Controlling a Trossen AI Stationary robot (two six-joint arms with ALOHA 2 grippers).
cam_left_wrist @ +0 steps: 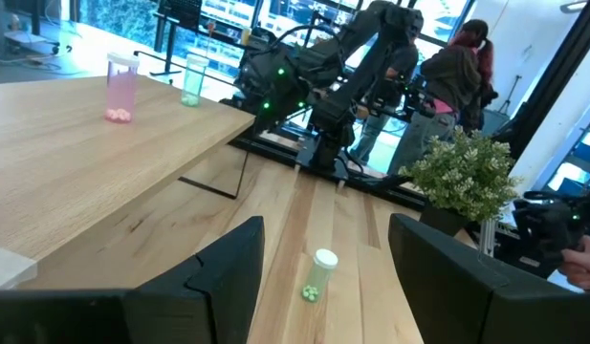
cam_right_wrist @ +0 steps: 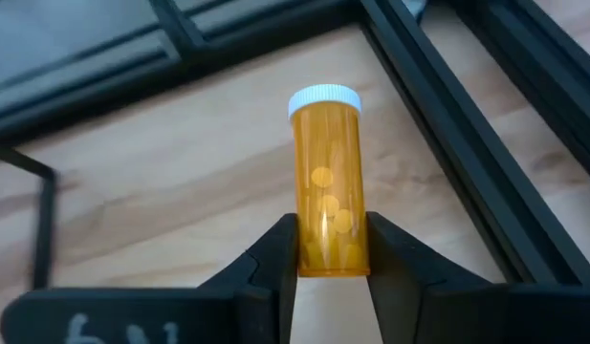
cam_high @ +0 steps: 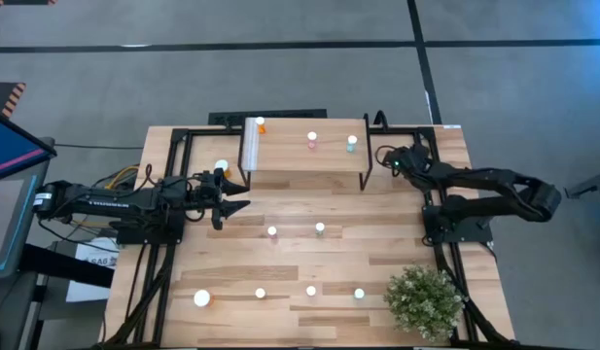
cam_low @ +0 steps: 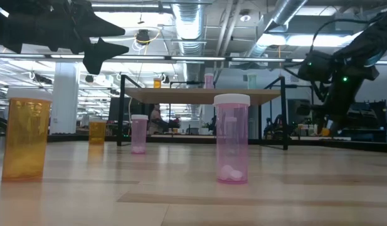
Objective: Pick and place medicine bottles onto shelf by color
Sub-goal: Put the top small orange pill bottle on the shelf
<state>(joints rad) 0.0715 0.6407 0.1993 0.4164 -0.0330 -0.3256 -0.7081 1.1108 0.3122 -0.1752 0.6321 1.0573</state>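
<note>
Right hand (cam_right_wrist: 331, 250) is clamped on an orange bottle (cam_right_wrist: 328, 182), fingers (cam_right_wrist: 277, 250) pinching its lower body, white cap pointing away from the wrist; in the high view that hand (cam_high: 397, 158) sits off the shelf's 3 o'clock end, near the tabletop's (cam_high: 309, 262) 1 o'clock corner. Left hand (cam_high: 231, 194) hangs off the shelf's (cam_high: 304, 160) 8 o'clock corner, fingers (cam_left_wrist: 228, 263) spread wide with nothing between them. On the shelf top: an orange bottle by the white ribbed strip (cam_high: 251, 146) at its 9 o'clock end, a pink bottle (cam_high: 312, 141) mid-shelf, a teal bottle (cam_high: 351, 144) toward 3 o'clock. Out on the tabletop: two small bottles near centre (cam_high: 272, 232) (cam_high: 320, 229), a row of four along the 6 o'clock edge, the biggest being the large orange one (cam_high: 202, 298) at 7 o'clock, and one more white-capped bottle (cam_high: 221, 167) just beside the left hand. Potted plant (cam_high: 424, 301) at the 5 o'clock corner. A person (cam_left_wrist: 452, 81) stands in the room past the right arm.
</note>
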